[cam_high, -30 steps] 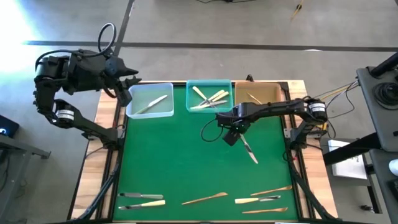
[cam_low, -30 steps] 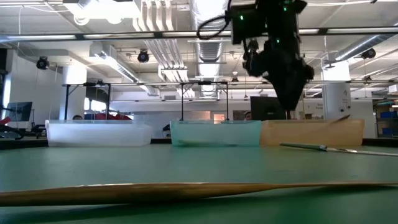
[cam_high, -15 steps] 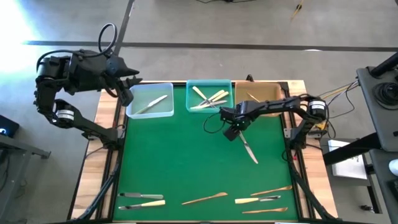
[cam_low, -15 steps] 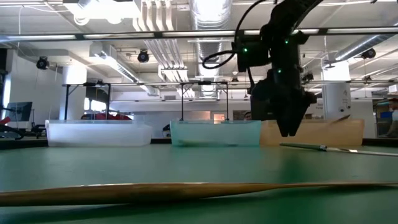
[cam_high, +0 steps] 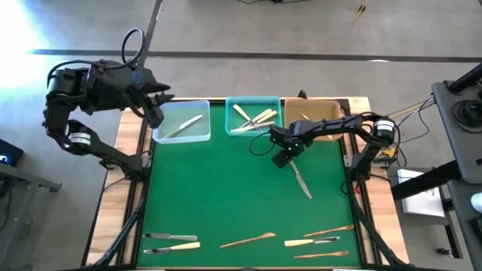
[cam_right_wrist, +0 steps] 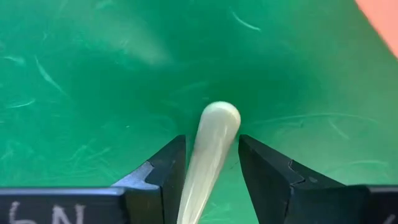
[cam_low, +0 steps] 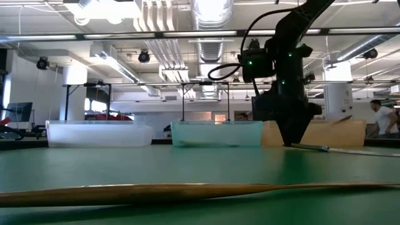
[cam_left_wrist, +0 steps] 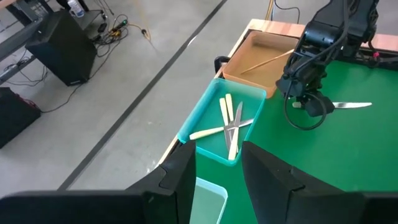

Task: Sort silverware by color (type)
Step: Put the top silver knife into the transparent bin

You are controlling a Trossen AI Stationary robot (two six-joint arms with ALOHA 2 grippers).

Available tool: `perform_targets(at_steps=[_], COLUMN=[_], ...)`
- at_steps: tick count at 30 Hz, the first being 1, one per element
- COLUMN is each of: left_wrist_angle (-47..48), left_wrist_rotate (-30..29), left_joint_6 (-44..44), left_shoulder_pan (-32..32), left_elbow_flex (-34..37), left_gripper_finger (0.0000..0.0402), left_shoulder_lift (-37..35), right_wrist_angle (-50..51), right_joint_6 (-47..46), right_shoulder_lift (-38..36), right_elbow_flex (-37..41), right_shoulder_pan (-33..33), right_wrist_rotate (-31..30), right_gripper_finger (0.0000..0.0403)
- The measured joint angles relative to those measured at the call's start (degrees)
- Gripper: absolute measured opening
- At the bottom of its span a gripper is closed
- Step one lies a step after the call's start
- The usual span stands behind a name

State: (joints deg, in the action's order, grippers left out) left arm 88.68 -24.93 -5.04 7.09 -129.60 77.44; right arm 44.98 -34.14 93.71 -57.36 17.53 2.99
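while the left pincer [cam_high: 154, 105] waits open, the right pincer [cam_high: 282, 159] (fingers spread) straddles a silver knife [cam_high: 300, 180].

The high view looks straight down from well above, taking in the whole green surface [cam_high: 226, 196], both arms and the floor around. The low view sits at surface height at the near edge, facing level across to the three trays and the room beyond; a wooden utensil [cam_low: 187, 189] lies close before its lens. The left wrist view looks from above and outside the surface's corner, slanting across the teal tray [cam_left_wrist: 227, 127] and brown tray [cam_left_wrist: 261, 56] toward the right arm. The right wrist view faces down, very near the green mat. The teal tray [cam_high: 252, 120] shows in the high, low and left wrist views.
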Motion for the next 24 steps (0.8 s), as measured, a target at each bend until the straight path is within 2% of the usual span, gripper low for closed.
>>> perform_targets(at_steps=[13, 24], left_wrist_angle=[0.0, 0.4], left_wrist_rotate=[0.0, 0.0], left_joint_6=[-0.4, -0.2], left_shoulder_pan=[0.0, 0.0], left_elbow_flex=[0.0, 0.0], left_gripper_finger=[0.0112, 0.0112], left_shoulder_lift=[0.2, 0.2], right_wrist_angle=[0.2, 5.9], right_joint_6=[-0.5, -4.1], right_shoulder_lift=[0.0, 0.0], right_elbow_flex=[0.5, 0.5], right_shoulder_pan=[-0.5, -4.8], right_wrist_rotate=[3.1, 4.4], right_gripper_finger=[0.0134, 0.0133])
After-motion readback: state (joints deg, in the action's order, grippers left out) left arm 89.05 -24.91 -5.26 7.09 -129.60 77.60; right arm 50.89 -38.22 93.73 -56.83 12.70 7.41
